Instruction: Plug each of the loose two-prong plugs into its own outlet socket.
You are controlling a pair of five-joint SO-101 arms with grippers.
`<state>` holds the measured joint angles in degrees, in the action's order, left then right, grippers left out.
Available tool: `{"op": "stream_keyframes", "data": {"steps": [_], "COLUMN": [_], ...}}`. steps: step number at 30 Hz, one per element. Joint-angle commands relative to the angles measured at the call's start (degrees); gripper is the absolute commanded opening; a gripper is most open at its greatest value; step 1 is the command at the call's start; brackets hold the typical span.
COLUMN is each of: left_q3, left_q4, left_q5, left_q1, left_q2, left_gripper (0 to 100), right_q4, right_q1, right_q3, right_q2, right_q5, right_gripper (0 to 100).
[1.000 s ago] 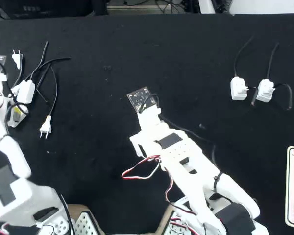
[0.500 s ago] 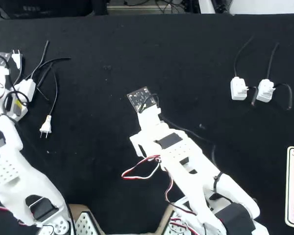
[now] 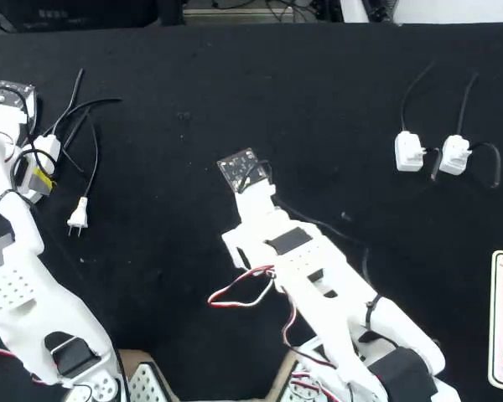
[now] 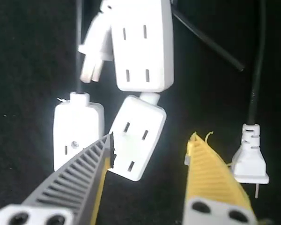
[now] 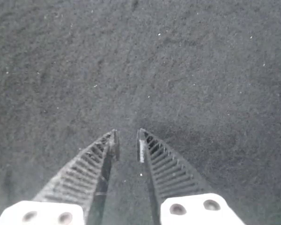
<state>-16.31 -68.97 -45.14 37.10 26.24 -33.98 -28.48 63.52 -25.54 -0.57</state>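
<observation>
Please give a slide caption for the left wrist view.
Left gripper, jaws open, at a white outlet block, with a loose plug nearby.

Smooth glossy plastic outlet socket [image 4: 141, 44], matt fuzzy cloth table [image 5: 178, 70]

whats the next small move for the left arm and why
Probably ease the left gripper down and close on the tilted socket block. Its jaws stand open with that block's lower end between them, while the loose plug lies apart, beside the yellow finger, so the block looks like the nearer grasp.
</observation>
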Motion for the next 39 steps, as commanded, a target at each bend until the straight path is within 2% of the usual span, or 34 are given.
{"op": "stream_keyframes", "data": {"steps": [1,7,16,18,21,23,27,33,39], "left_q3": [-3.12,-4.97,-19.21,-21.76,-23.60,-23.52,-23.69,-24.66,-29.41], "left_q4": [2.02,3.34,-11.16,-15.12,-19.87,-22.42,-25.85,-25.14,-25.49], "left_q5": [-0.62,-2.99,-3.34,-3.34,-3.16,-3.16,-3.34,-3.43,-3.52], "left_q1": [-0.84,-1.10,-1.10,-1.19,-1.27,-1.27,-1.01,-0.57,-0.22], "left_q2": [-0.62,5.80,11.69,12.04,12.13,12.13,11.69,11.60,12.13], "left_gripper": [26,26,24,18,2,6,3,4,22], "right_q4": [1.49,1.49,1.49,1.49,1.49,1.49,1.49,1.49,1.49], "right_q1": [-0.70,-0.70,-0.70,-0.70,-0.70,-0.70,-0.70,-0.62,-0.62], "right_q3": [-1.71,-1.71,-1.71,-1.71,-1.71,-1.71,-1.71,-1.71,-1.71], "right_q2": [-1.80,-1.80,-1.80,-1.80,-1.80,-1.80,-1.80,-1.80,-1.80], "right_q5": [0.09,0.09,0.09,0.09,0.09,0.09,0.09,0.09,0.09], "right_gripper": [6.8,6.8,6.8,6.8,6.8,6.8,6.8,6.8,6.8]}}
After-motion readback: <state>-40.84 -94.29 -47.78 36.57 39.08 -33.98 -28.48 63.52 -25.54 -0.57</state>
